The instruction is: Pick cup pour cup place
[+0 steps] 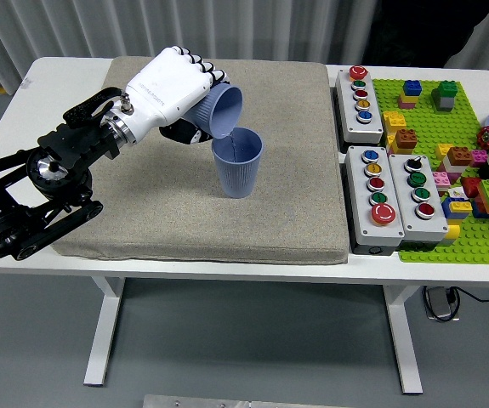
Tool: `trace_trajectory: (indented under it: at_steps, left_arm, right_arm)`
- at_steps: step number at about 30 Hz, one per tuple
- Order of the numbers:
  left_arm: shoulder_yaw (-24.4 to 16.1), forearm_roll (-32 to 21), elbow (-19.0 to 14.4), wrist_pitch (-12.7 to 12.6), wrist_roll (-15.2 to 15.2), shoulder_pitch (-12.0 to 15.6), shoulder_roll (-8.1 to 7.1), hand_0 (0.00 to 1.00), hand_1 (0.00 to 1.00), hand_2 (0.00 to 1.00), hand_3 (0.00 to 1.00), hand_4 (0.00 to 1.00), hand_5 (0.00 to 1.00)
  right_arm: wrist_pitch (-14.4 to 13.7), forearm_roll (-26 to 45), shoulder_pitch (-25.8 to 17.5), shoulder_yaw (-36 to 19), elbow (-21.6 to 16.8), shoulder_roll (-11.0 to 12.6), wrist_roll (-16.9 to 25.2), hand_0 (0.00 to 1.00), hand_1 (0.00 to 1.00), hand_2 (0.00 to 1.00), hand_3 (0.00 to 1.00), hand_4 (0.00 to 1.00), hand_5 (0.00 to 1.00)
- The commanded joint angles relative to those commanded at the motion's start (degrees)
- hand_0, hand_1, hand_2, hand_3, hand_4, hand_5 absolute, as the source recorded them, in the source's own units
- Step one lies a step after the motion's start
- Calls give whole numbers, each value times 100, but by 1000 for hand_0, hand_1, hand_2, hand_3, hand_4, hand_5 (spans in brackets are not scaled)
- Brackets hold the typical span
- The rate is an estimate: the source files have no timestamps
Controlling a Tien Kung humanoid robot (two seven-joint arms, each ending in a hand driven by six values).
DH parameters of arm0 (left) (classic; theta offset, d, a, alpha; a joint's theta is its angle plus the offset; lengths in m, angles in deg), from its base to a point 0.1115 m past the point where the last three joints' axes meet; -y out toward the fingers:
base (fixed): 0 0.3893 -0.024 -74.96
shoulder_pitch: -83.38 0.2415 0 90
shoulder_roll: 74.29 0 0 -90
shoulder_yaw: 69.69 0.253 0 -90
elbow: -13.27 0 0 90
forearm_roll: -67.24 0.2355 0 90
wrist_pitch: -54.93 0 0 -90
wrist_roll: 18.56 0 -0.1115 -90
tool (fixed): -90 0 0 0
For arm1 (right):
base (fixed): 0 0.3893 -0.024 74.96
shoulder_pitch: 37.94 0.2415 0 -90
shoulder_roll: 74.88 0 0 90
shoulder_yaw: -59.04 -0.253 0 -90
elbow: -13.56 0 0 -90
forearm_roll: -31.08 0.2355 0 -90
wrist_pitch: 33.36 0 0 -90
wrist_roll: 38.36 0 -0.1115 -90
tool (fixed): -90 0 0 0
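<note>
The pouring step is judged to be in hand. A blue cup (pixel 220 110) is grasped by the left hand (pixel 169 85), whose white fingers are wrapped round its body, and the cup is tipped well past level so that its open mouth faces down and away from the wrist. Just below and beyond that mouth a second blue cup (pixel 237 164) is seen standing upright on the grey mat (pixel 227 225), its rim close under the lip of the tilted one — whether the two rims touch cannot be told. A thin stream is made out between them, and what the upright cup holds cannot be read from this view.

The right hand is not seen anywhere in the view. Further out from the hand, past the mat's edge, grey button boxes (pixel 383 195) and a green brick plate (pixel 448 161) loaded with coloured bricks are laid out, well apart from both cups.

Pick appears to be done and place not yet begun. For the next move, the held cup would need to be turned back upright by a roll of the wrist, kept clear of the standing cup's rim so that it is not knocked over, and then lowered onto a bare patch of mat beside it — only there should the grasp be let go.
</note>
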Motion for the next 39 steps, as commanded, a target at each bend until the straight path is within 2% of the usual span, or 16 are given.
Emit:
trace_trajectory:
  at_steps: [11,28,33,36,38,39]
  left_arm:
    - [-18,0,-24,5,38,51,22,418,416,476,514,773,214]
    - [-65,0,-54,-58,27,100,-36,420,416,476,515,769,206]
    - [-134,0,0,-128,-64,130,13,419,407,474,515,771,211]
    - [-397,-675,59,-410,-286,301,25,419,407,474,515,771,211]
    - [-447,-1143,61,-468,-316,330,23,433,416,476,515,772,215]
    - [-655,-1404,37,-625,-422,475,17,433,416,476,515,772,215]
  right_arm:
    - [-1,-11,-19,-5,-1,-10,-3,685,633,587,567,2,111]
    - [5,-43,-72,-18,-3,-17,-12,685,633,587,566,2,110]
    - [11,-45,-68,-24,-2,-16,-10,685,633,587,566,2,111]
    - [11,-44,-64,-33,0,-19,-5,685,633,587,566,2,111]
    - [11,-44,-64,-33,0,-19,-5,685,633,587,566,2,110]
    - [10,-38,-58,-38,1,-19,1,685,633,587,566,2,110]
